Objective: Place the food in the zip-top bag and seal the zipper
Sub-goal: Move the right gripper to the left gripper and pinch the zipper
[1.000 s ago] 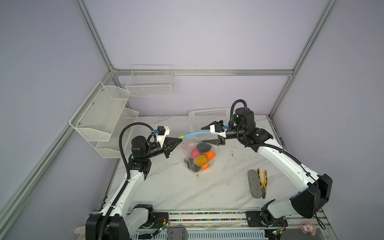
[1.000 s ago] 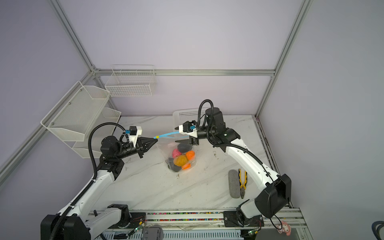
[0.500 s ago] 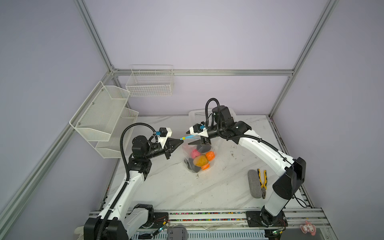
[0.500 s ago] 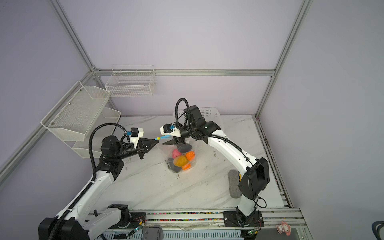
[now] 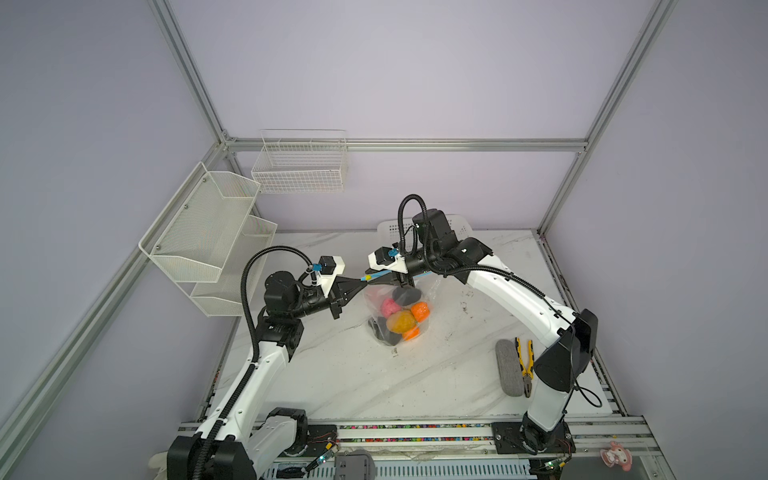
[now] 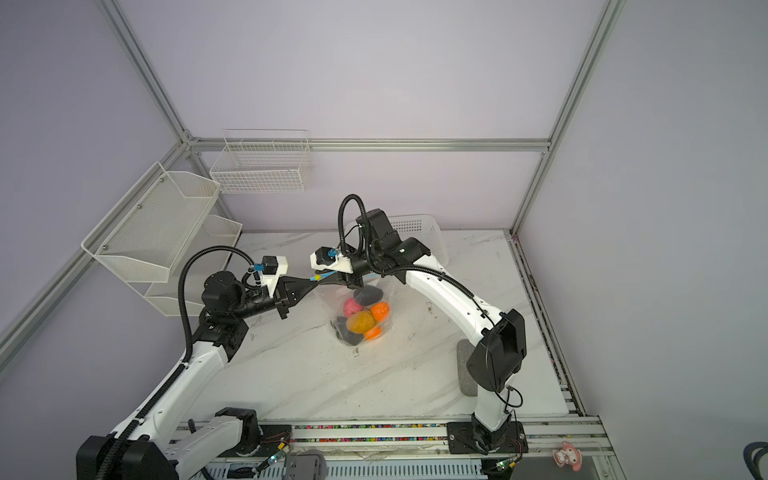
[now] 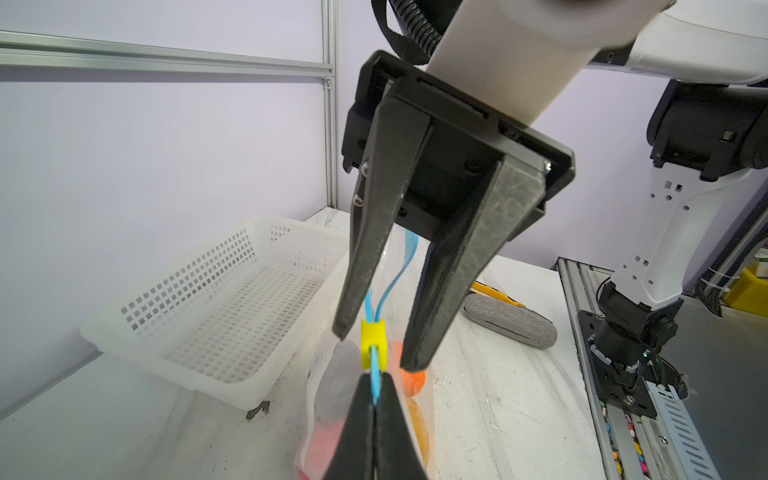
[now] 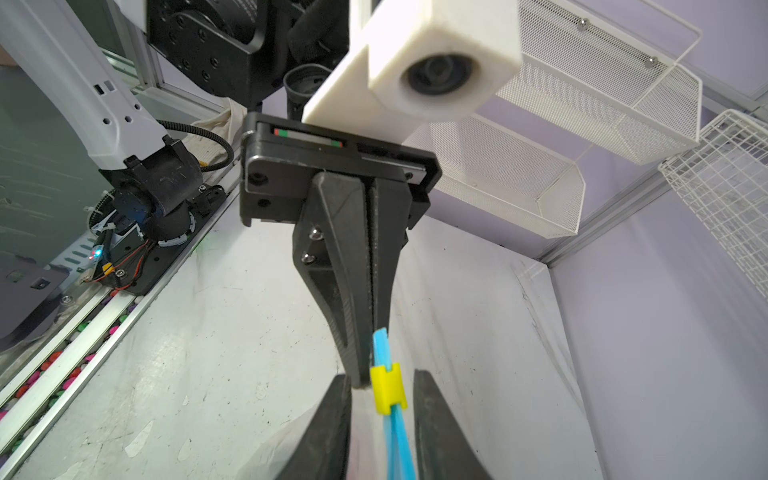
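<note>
Since the zip-top bag (image 5: 431, 291) is the main thing here: it hangs dead centre in both top views, bottom slumped on the marble table (image 5: 332, 374). The food (image 6: 361, 320) is already inside, with a pink bumpy ball (image 5: 389, 306), a black lump (image 5: 406, 296), two orange pieces (image 5: 419, 311) and a yellow-brown oval (image 5: 401, 321) showing. The zipper (image 5: 377, 274) runs along the top edge. In the wrist views its two blue tracks are parted on one side of the yellow slider (image 7: 372, 343), so that stretch isn't sealed. The left gripper (image 7: 376, 386) is pinched tight on the end of the blue strip, right next to the slider. The right gripper (image 8: 380, 376) comes in from the opposite side, jaws narrow but apart. It has one finger on either side of the slider with a sliver of gap, so it's not clamped on it. Further out, a white perforated basket (image 6: 419, 232) sits at the back of the table, upper middle of the frame, partly behind the right arm. Yellow-handled pliers (image 5: 524, 361) lie beside a grey oblong pad (image 5: 509, 368) at the lower right, well apart from the bag.
</note>
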Tool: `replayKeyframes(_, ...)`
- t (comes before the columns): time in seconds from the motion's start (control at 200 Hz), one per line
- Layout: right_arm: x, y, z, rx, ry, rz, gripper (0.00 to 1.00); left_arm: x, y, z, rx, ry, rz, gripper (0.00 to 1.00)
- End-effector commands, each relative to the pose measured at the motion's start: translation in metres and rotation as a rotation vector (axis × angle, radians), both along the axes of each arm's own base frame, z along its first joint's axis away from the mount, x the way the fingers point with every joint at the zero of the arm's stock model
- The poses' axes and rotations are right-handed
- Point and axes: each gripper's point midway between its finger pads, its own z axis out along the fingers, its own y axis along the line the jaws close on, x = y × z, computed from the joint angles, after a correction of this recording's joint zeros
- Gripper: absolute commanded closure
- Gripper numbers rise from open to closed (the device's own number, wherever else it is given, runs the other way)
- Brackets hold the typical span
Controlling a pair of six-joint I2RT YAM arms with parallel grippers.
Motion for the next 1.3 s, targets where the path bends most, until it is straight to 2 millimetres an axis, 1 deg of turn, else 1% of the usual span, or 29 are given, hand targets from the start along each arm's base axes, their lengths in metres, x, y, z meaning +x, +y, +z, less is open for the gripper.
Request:
replayKeyframes(0.0, -0.005, 0.001, -0.001, -0.016, -0.007, 0.024, 0.79, -0.003, -0.001, 0.045, 0.002, -0.141, 0.002, 1.00)
replayKeyframes(0.07, -0.005, 0.001, -0.001, -0.019, -0.010, 0.025, 0.86, -0.002, -0.001, 0.045, 0.001, -0.142, 0.009, 1.00)
replayKeyframes(0.11, -0.005, 0.001, 0.000, -0.020, -0.013, 0.023, 0.88, -0.001, 0.000, 0.045, 0.001, -0.139, 0.014, 1.00)
replayKeyframes(0.2, -0.004, 0.001, 0.000, -0.019, -0.015, 0.018, 0.89, -0.001, 0.001, 0.045, 0.000, -0.141, 0.022, 1.00)
replayKeyframes(0.255, -0.004, 0.001, -0.001, -0.023, -0.018, 0.013, 0.91, -0.001, 0.001, 0.045, -0.001, -0.139, 0.028, 1.00)
replayKeyframes(0.53, 0.010, -0.001, -0.007, -0.059, -0.036, -0.057, 0.95, -0.002, 0.003, 0.045, -0.003, -0.146, 0.044, 1.00)
replayKeyframes(0.685, 0.018, -0.007, -0.007, -0.067, -0.034, -0.088, 0.96, -0.004, 0.003, 0.043, -0.004, -0.145, 0.048, 1.00)
replayKeyframes(0.83, 0.024, -0.015, -0.005, -0.064, -0.040, -0.110, 0.96, -0.002, 0.009, 0.045, -0.027, -0.151, 0.104, 1.00)
replayKeyframes(1.025, 0.027, -0.024, -0.004, -0.066, -0.040, -0.127, 0.96, 0.001, 0.009, 0.042, -0.027, -0.144, 0.110, 1.00)
replayKeyframes(1.205, 0.039, -0.043, -0.004, -0.074, -0.040, -0.184, 0.96, 0.001, 0.012, 0.038, -0.007, -0.142, 0.134, 1.00)
replayKeyframes(1.295, 0.037, -0.045, -0.002, -0.070, -0.039, -0.179, 0.96, 0.000, 0.011, 0.037, 0.007, -0.145, 0.124, 1.00)
